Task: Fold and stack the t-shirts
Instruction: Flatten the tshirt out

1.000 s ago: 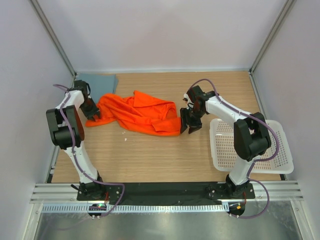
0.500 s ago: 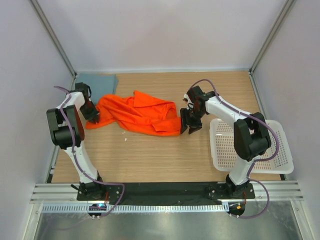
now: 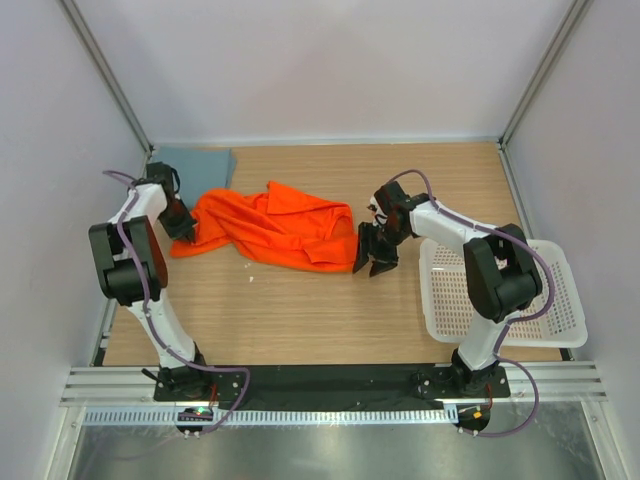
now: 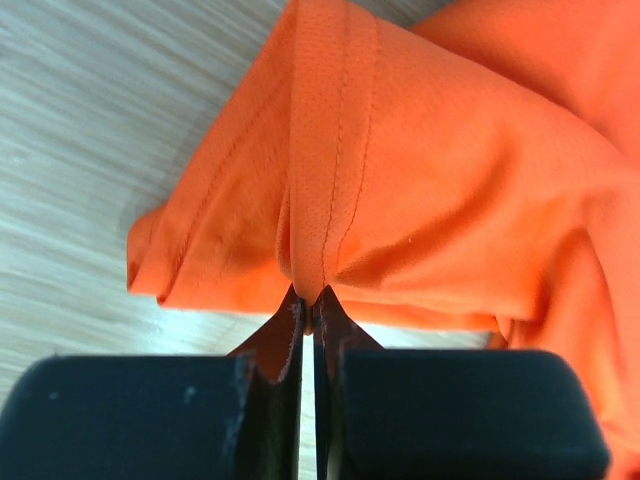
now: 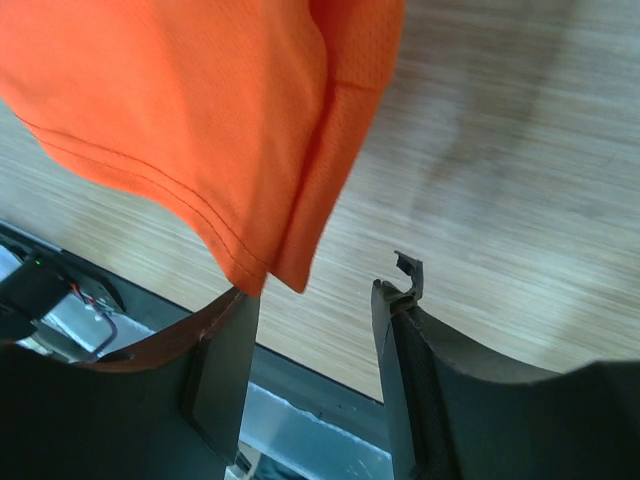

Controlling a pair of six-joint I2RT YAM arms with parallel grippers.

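Orange t-shirt (image 3: 275, 228) is a crumpled heap mid-surface, with its long axis running left to right. Left fingers (image 4: 345, 345) are clamped shut on a stitched hem at its left end. Right fingers (image 5: 225, 370) are spread apart, and the shirt's right corner is brushing one of them. Grey-blue t-shirt (image 3: 197, 160) lies flat in the far-left corner. Wood-grain surface (image 3: 300, 310), plain white walls. Count: two shirts, one white basket (image 3: 500, 290) on the right, two arms.

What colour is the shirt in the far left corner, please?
The shirt is plain grey-blue; the top view shows it best.
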